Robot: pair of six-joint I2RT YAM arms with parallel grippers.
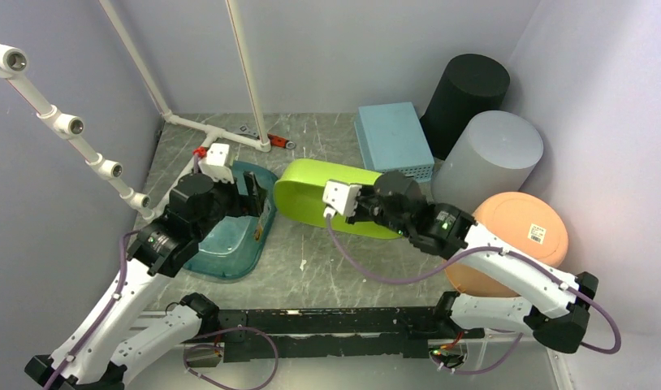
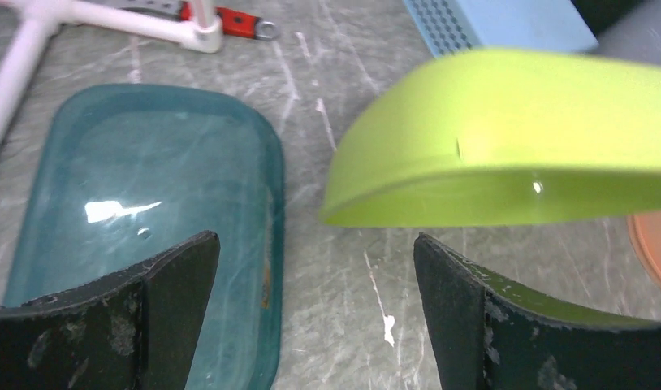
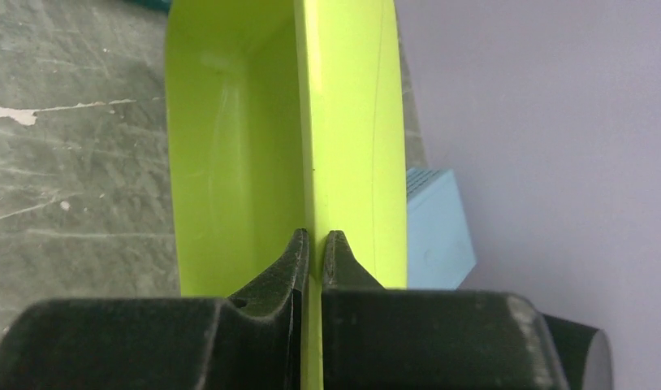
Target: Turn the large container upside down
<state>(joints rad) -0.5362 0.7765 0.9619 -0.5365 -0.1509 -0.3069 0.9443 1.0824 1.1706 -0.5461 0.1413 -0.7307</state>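
Observation:
Several containers show. A lime green container (image 1: 311, 199) (image 2: 506, 138) (image 3: 230, 146) is tipped on its side at mid-table. My right gripper (image 1: 366, 210) (image 3: 315, 236) is shut on its thin wall, one finger inside and one outside. A teal container (image 1: 230, 240) (image 2: 149, 187) lies flat on the table to its left. My left gripper (image 1: 250, 195) (image 2: 317, 244) hovers open over the teal container's right edge, with nothing between its fingers. I cannot tell which way up the teal one lies.
A light blue box (image 1: 392, 138), a black cylinder (image 1: 467, 89) and a grey cylinder (image 1: 490, 154) stand at the back right. A round orange tub is at the right under the right arm. A white pipe frame (image 1: 213, 130) and a red-handled tool (image 1: 278, 144) sit at the back left.

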